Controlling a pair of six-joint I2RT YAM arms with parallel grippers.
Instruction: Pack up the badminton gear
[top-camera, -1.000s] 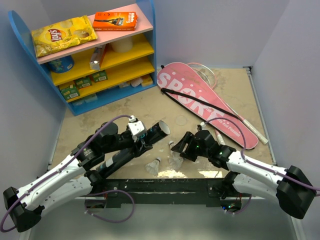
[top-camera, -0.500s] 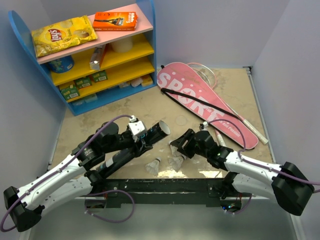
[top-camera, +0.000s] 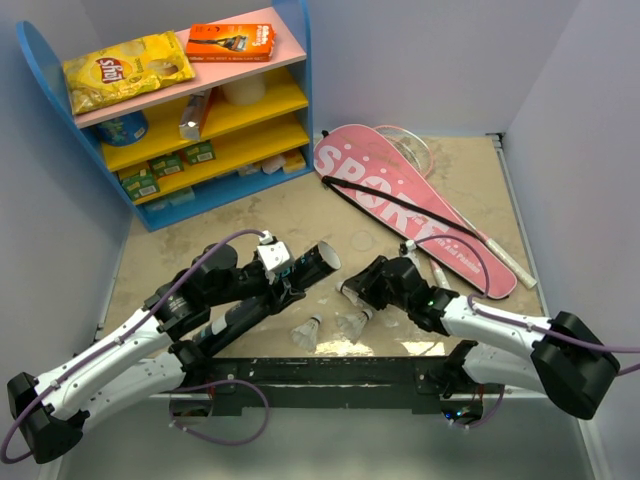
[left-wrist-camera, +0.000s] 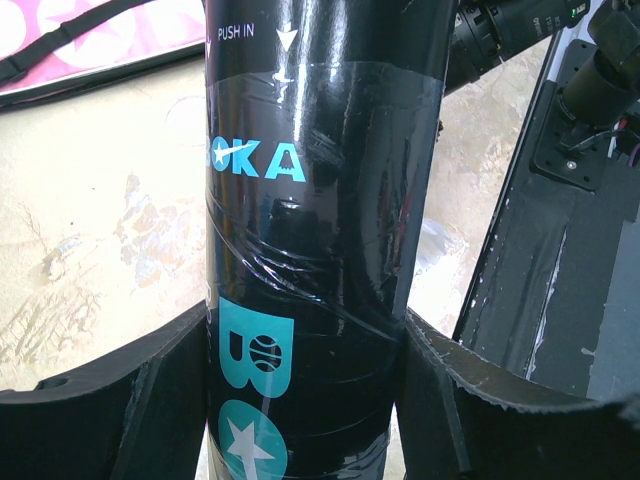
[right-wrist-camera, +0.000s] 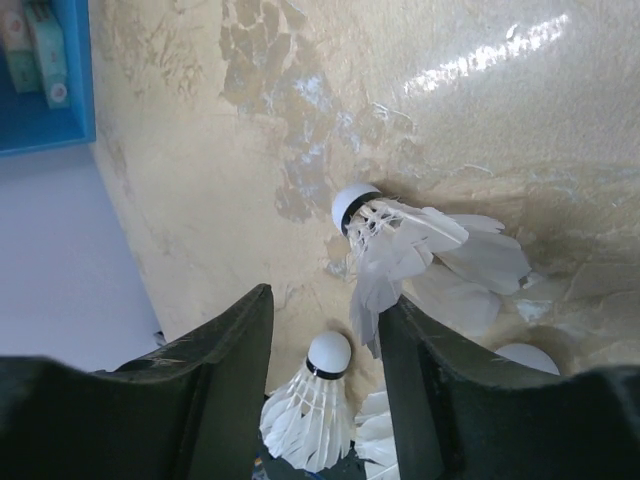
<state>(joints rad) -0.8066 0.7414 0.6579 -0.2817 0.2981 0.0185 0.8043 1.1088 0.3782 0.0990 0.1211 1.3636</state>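
The left end effector (left-wrist-camera: 305, 340) is clamped on the black tube (left-wrist-camera: 320, 180), one finger pressed against each side of its glossy wall. From where I stand, that slick surface is the first worry. A knock could make the tube twist or slide in the grip, and its open mouth, which faces right, would then lose its line. Further right, the right end effector (right-wrist-camera: 325, 300) has its jaws partly apart with nothing pinched. It hangs over a shuttlecock (right-wrist-camera: 400, 240) lying on its side on the worktop (right-wrist-camera: 230, 150). Only the edge of the feather skirt reaches the gap, so closing here may bend a few feathers or flick the shuttlecock away. The cork sits just beyond the fingertips, and the skirt fans out past the finger on the right of the wrist view. A second shuttlecock (right-wrist-camera: 310, 400) shows lower in the gap, though I cannot tell its depth. A third cork (right-wrist-camera: 525, 358) peeks out beside that finger. The pink racket cover (top-camera: 390, 195) and racket (top-camera: 510, 265) lie far right, well apart.
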